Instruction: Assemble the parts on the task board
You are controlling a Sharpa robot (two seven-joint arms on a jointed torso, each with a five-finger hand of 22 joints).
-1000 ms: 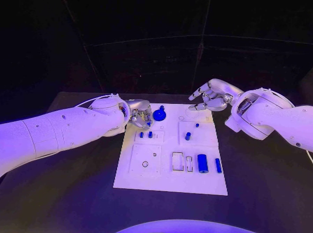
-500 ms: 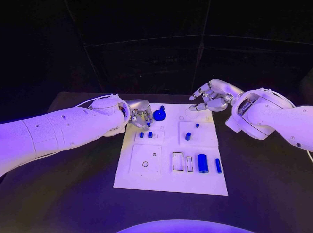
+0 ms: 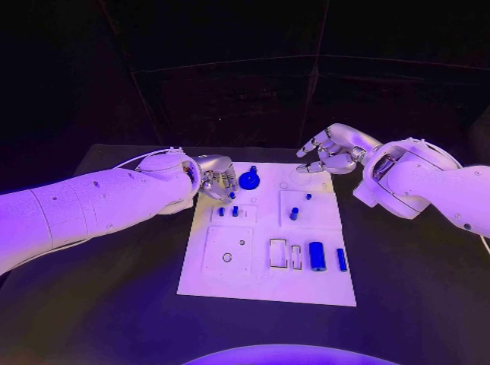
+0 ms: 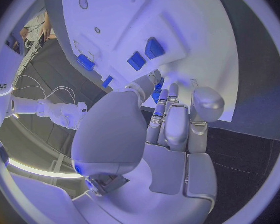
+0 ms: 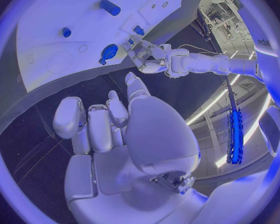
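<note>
My left hand (image 3: pixel 216 182) is at the far left corner of the task board (image 3: pixel 269 285), with the fingers curled down toward the board. Just beside the fingertips stands a round blue part (image 3: pixel 249 180) with a small knob on top. I cannot tell if my fingers touch it or hold anything, because the view there is too small and the wrist view hides the tips. Two small blue pegs (image 3: pixel 229 211) stand on the board just under this hand.

My right hand (image 3: pixel 333 152) hovers above the far right corner of the board, fingers apart and a little bent, holding nothing.

In the middle of the board another short blue peg (image 3: pixel 294 214) stands upright. Near the front right, a blue cylinder (image 3: pixel 317 256) lies beside a thinner blue bar (image 3: pixel 341 259). The board lies on the black table (image 3: pixel 102 304).
</note>
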